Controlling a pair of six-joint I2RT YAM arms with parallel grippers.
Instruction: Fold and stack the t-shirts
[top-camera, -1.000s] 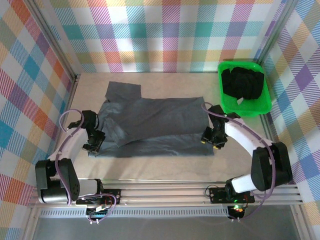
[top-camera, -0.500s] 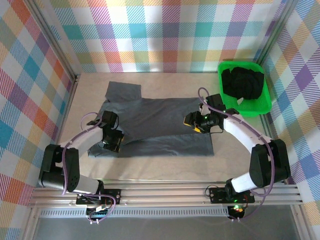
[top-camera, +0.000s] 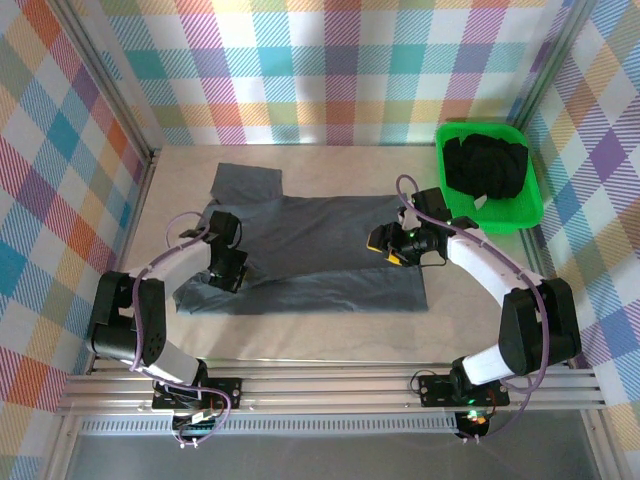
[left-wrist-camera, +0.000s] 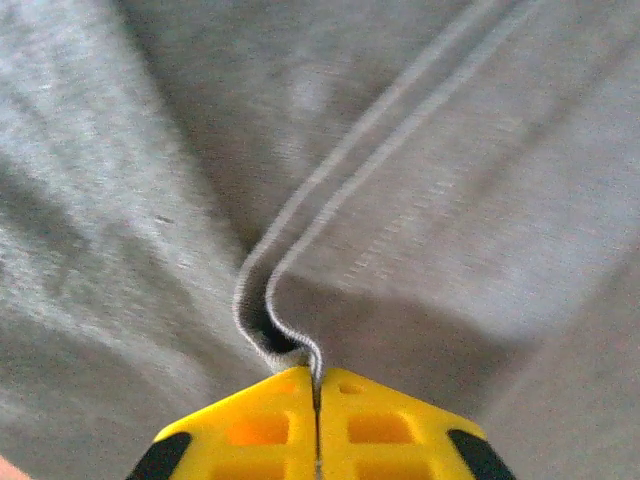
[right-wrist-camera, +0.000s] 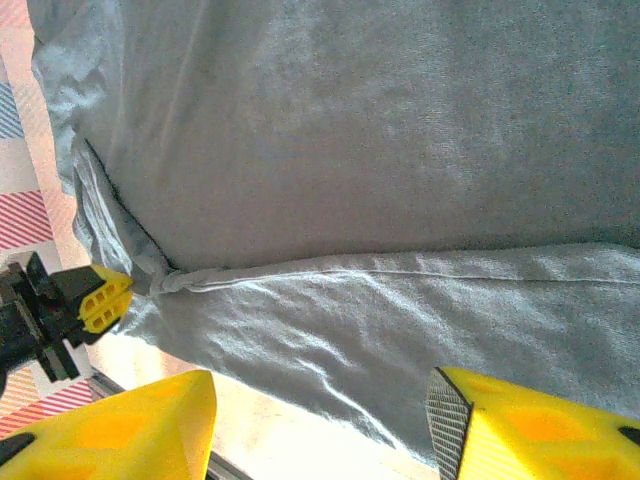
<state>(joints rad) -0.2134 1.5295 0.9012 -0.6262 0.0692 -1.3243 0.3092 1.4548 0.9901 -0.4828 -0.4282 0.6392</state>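
Inside your shut left claw (left-wrist-camera: 316, 390), the limp, light t-shirt (top-camera: 320, 235) hem is sitting pinched; your right claw (right-wrist-camera: 320, 385) is hovering open.

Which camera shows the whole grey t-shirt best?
The top camera: the grey t-shirt lies spread out there, sleeve and all. The left wrist view is a close-up of its hem pinched in the left gripper; the right wrist view gives a folded stretch.

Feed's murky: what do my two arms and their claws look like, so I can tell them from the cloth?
The left arm and right arm both have white links, black joints and a looping purple cable. The left claw and right claw have yellow grid-moulded plastic fingers with black patches.
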